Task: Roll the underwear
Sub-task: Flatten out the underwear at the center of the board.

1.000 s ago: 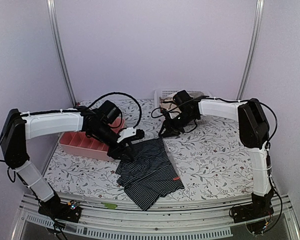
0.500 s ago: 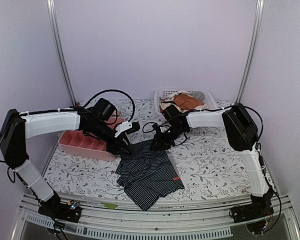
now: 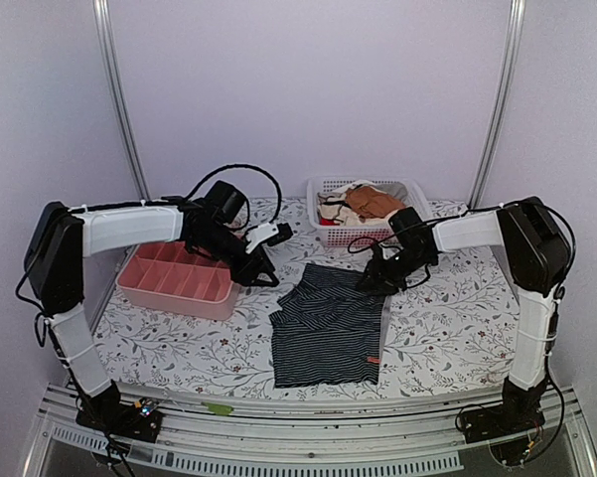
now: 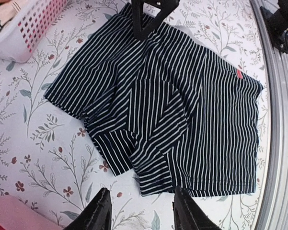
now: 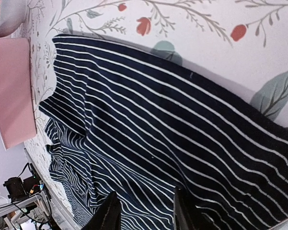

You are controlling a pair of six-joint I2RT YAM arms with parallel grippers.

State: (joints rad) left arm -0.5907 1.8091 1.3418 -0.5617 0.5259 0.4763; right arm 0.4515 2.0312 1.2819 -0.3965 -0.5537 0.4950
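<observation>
the striped boxer shorts point(image 3: 328, 323) lie only partly spread — not yet ready for rolling — just ahead of the left gripper point(image 4: 141, 199), directly under the right gripper point(image 5: 144, 203); both stand unclenched, holding nothing.

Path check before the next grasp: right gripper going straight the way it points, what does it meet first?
The underwear: the right gripper, jaws open, points at its striped fabric with nothing in between. How close it is to the fabric, I can't tell.

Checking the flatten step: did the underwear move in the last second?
Yes. The underwear shifted right, away from the pink tray, and lies flatter.
</observation>
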